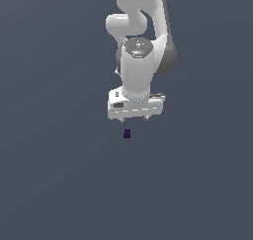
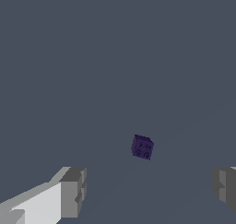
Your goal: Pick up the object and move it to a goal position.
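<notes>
The object [image 1: 127, 134] is a tiny dark purple block on the grey floor, just below the white hand in the exterior view. In the wrist view the object [image 2: 142, 147] shows small dark dots on its top face. My gripper [image 1: 134, 119] hangs above it, open, with nothing between its fingers. Both fingertips show in the wrist view, one fingertip [image 2: 73, 191] and the other fingertip [image 2: 226, 187] set wide apart, and the block lies ahead of the gap between them, apart from both.
The white arm [image 1: 141, 31] rises behind the hand toward the top of the exterior view. A plain grey floor [image 1: 54, 175] surrounds the block on all sides.
</notes>
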`<state>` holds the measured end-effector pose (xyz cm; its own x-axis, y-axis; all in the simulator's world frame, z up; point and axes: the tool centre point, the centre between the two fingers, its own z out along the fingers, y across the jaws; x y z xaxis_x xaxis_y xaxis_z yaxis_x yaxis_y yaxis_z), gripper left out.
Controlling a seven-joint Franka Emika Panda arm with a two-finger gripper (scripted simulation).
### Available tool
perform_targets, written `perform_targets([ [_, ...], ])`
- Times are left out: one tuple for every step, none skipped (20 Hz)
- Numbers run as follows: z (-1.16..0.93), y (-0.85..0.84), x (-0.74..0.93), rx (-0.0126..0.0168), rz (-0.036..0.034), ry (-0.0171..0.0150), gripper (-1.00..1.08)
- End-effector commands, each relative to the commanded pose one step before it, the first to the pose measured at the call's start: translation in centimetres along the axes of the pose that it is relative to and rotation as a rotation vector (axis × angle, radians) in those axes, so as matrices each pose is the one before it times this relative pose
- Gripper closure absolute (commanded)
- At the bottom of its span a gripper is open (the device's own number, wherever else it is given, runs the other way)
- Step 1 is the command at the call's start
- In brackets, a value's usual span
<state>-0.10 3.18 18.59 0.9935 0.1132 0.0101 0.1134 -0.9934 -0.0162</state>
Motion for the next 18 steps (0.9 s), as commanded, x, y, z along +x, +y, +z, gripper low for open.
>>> perform_targets([
  [0.189, 0.083, -0.038, -0.00022, 0.0046, -0.00052, -0.92],
  [0.205, 0.045, -0.031, -0.00008, 0.00468, -0.00013, -0.92],
  [0.27, 0.05, -0.043, 0.0, 0.00581, -0.00024, -0.92],
  [0.331, 0.059, -0.055, 0.00002, 0.00707, -0.00031, -0.92],
  [0.39, 0.074, -0.067, -0.00007, 0.00848, -0.00034, -0.92],
  [0.447, 0.093, -0.079, -0.0002, 0.00997, -0.00034, -0.92],
  [0.504, 0.11, -0.093, -0.00033, 0.0114, -0.00036, -0.92],
  [0.561, 0.127, -0.108, -0.00044, 0.01276, -0.0004, -0.92],
  [0.619, 0.139, -0.126, -0.00054, 0.01403, -0.00045, -0.92],
  [0.675, 0.155, -0.145, -0.00068, 0.01536, -0.00049, -0.92],
  [0.73, 0.173, -0.165, -0.00087, 0.01673, -0.00051, -0.92],
  [0.784, 0.194, -0.187, -0.00109, 0.01811, -0.00052, -0.92],
  [0.795, 0.205, -0.2, -0.00127, 0.0185, -0.0005, -0.92],
  [0.732, 0.195, -0.194, -0.00132, 0.01715, -0.00043, -0.92],
  [0.669, 0.185, -0.185, -0.00133, 0.01577, -0.00036, -0.92],
  [0.606, 0.173, -0.174, -0.00131, 0.01439, -0.0003, -0.92],
  [0.545, 0.161, -0.161, -0.00127, 0.01302, -0.00025, -0.92],
  [0.485, 0.148, -0.147, -0.0012, 0.01166, -0.0002, -0.92],
])
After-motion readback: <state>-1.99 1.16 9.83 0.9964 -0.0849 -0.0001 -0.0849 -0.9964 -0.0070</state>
